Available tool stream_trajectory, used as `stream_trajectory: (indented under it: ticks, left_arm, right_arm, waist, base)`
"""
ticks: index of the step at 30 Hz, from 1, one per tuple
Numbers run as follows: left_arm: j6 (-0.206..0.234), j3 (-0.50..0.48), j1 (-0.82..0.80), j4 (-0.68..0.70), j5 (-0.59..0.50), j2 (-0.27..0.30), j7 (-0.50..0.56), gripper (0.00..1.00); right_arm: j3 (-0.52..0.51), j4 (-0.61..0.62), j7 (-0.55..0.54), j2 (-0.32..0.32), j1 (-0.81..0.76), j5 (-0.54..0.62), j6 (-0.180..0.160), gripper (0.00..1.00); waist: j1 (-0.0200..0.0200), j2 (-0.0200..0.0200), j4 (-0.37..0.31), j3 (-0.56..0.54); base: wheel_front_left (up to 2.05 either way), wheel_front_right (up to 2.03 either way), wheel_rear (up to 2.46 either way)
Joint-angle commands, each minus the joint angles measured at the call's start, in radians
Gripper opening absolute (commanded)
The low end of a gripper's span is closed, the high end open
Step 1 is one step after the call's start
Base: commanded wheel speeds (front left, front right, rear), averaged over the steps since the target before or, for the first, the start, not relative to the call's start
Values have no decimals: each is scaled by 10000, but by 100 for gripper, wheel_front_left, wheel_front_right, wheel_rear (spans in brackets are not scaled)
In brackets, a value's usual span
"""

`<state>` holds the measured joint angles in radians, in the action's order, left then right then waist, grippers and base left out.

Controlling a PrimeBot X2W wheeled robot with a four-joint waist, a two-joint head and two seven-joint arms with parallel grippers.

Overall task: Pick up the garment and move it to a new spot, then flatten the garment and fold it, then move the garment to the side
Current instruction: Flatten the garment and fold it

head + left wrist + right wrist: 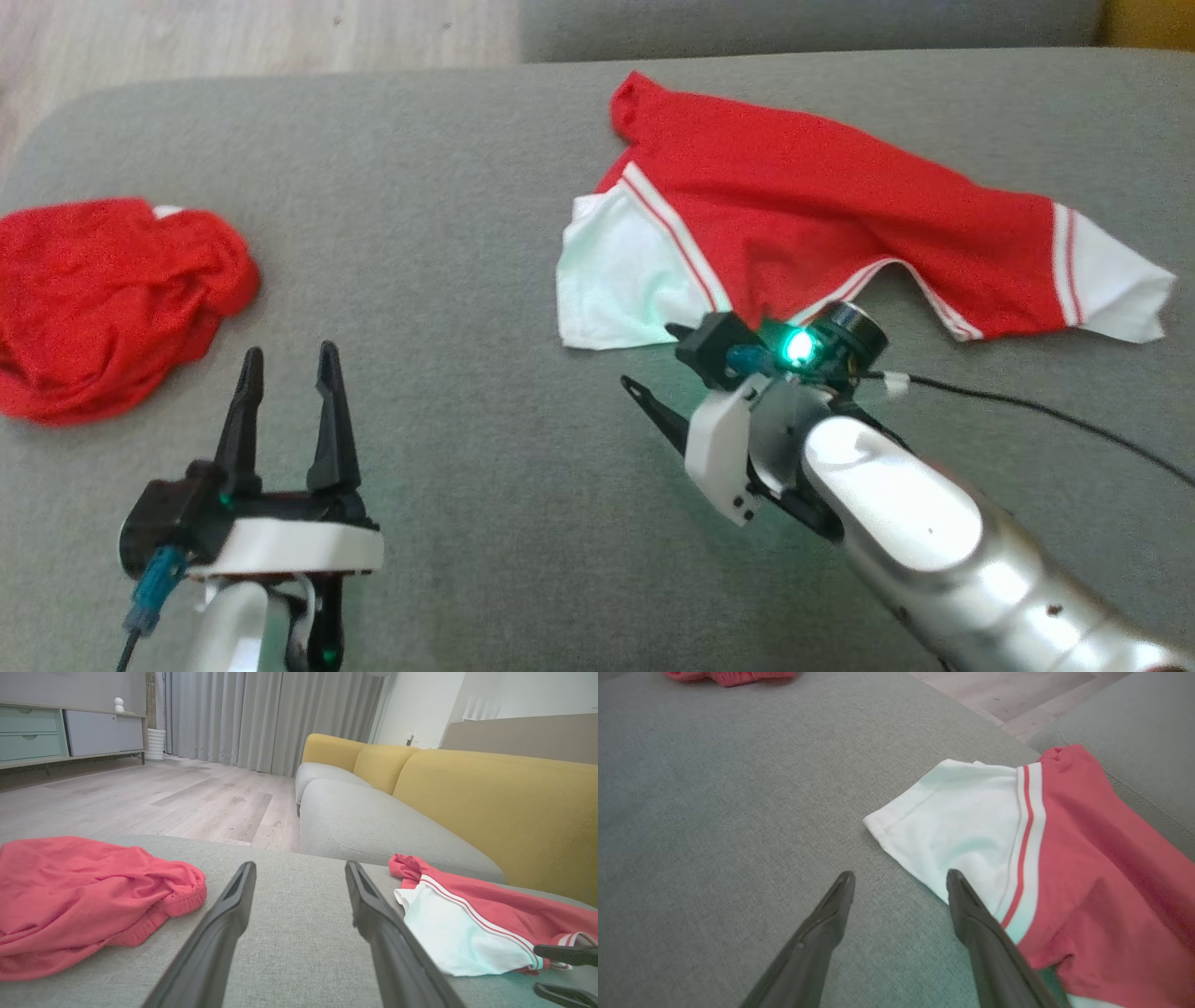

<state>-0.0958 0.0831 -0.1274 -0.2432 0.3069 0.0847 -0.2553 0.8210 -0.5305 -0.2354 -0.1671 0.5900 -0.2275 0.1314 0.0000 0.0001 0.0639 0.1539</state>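
A red garment (803, 215) with white sleeves and red-and-white stripes lies spread but rumpled on the grey cushion (485, 233), at the right. The left wrist view shows the garment (467, 924) at its right, and it is close up in the right wrist view (1087, 858). My right gripper (646, 357) is open at the edge of the near white sleeve (962, 826). One of its fingers lies over the sleeve's hem and nothing is held. My left gripper (288, 359) stands open and empty over bare cushion at the lower left, fingers apart in its own view (299, 868).
A second, crumpled red cloth (112, 299) lies at the cushion's left edge, beside my left gripper. A black cable (1027, 401) trails from my right wrist across the cushion. A grey seat with a yellow backrest (490, 802) adjoins beyond, and wooden floor (163, 798) is at the far left.
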Motion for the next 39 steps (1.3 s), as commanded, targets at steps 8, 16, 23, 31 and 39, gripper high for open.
stream_trajectory:
  ticks: [8,16,23,31,39]
  left_arm:
    - [-120,36,-817,224,-112,-88,-64,100]
    - [-210,411,-1206,33,-44,-240,-65,100]
    - [-240,483,-1352,-37,-41,-298,-65,100]
    - [-244,305,-1261,-83,-111,-319,-65,100]
    - [-271,297,-1130,22,-212,-326,-65,100]
  right_arm:
    - [650,-1150,-79,673,1519,-354,-7,100]
    - [622,-2855,-335,962,2095,-931,-7,100]
    - [392,-3885,-539,1090,2075,-1558,-7,0]
    - [-79,-3283,598,1157,2433,-2539,-7,0]
    - [-2640,-2318,1860,-768,3688,-2577,-7,0]
  waist:
    - [0,-1,1001,694]
    - [0,-1,1645,1073]
    - [0,-1,1747,1098]
    - [0,-1,1486,828]
    - [0,-1,1091,650]
  base:
    - [0,0,0]
    - [0,0,0]
    - [0,0,0]
    - [0,0,0]
    - [0,0,0]
